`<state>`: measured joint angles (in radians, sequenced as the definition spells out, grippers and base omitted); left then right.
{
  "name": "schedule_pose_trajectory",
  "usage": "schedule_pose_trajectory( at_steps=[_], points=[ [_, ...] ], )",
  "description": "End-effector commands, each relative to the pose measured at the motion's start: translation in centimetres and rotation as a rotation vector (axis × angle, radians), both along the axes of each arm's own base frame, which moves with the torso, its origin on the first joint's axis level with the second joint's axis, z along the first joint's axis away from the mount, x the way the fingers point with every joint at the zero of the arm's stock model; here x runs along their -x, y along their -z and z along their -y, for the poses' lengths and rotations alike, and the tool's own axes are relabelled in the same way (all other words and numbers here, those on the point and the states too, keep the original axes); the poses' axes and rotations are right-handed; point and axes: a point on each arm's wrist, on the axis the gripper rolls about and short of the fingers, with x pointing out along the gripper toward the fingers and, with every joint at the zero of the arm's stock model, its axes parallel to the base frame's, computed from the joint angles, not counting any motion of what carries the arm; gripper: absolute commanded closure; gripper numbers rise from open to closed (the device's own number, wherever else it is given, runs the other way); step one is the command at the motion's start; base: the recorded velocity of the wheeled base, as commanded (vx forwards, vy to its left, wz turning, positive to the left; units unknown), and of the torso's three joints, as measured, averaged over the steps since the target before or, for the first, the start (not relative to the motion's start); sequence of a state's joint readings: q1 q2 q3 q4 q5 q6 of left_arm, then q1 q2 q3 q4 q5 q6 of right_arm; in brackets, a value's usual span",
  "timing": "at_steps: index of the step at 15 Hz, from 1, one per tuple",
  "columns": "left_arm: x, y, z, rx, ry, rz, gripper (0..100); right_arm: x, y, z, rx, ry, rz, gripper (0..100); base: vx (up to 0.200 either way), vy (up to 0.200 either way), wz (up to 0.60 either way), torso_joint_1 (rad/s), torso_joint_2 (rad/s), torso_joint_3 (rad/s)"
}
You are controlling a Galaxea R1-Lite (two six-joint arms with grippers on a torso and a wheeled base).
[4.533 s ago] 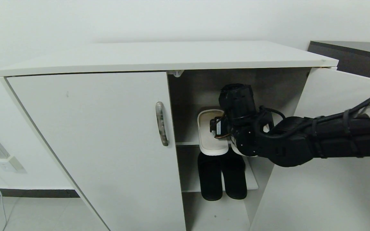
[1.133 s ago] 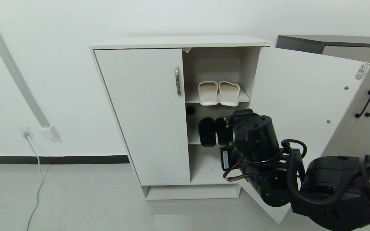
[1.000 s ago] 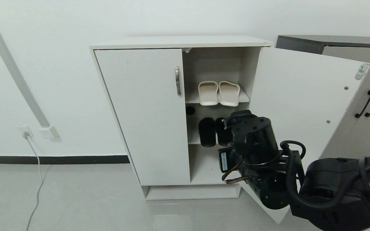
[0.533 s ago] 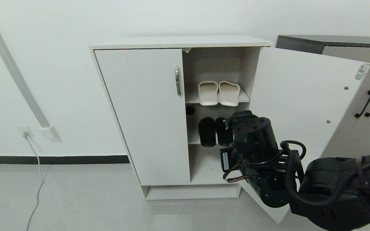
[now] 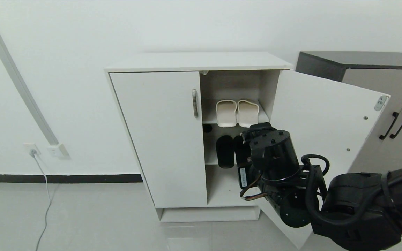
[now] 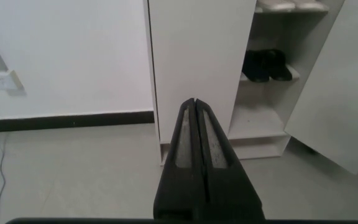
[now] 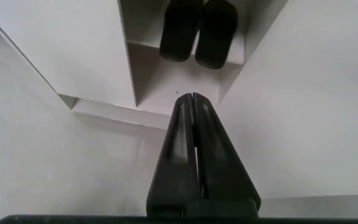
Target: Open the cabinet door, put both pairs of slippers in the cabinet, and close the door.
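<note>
Cream foam slippers [image 5: 237,112] and black slippers [image 5: 226,150] sit shelved inside. The open white cabinet door [image 5: 326,118] stands at three o'clock of the right pincer [image 7: 193,98], its fingers pressed together; that arm is nearer.

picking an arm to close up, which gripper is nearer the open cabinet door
Right. The right gripper, shut, is close beside the open door, in front of the black slippers. The left gripper, shut, sits farther back, facing the closed door.
</note>
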<state>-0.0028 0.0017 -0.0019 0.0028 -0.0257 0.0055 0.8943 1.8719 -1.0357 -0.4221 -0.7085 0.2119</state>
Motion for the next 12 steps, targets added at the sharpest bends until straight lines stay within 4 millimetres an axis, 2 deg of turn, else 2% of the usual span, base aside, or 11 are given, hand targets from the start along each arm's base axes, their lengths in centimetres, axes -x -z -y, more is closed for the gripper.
schedule_pose_trajectory(
  at_steps=[1, 12],
  points=[
    [-0.01, 0.01, 0.0, -0.001, -0.001, -0.002, 100, -0.09, 0.32, -0.11, 0.008, 0.0, -0.006, 100, 0.0, 0.0, 0.0, 0.1, -0.46, -0.373],
    [-0.01, 0.01, 0.0, 0.002, -0.002, -0.002, 100, -0.08, 0.45, -0.1, 0.019, 0.0, -0.007, 100, 0.0, 0.0, 0.0, 0.146, -0.47, -0.331]
  ],
)
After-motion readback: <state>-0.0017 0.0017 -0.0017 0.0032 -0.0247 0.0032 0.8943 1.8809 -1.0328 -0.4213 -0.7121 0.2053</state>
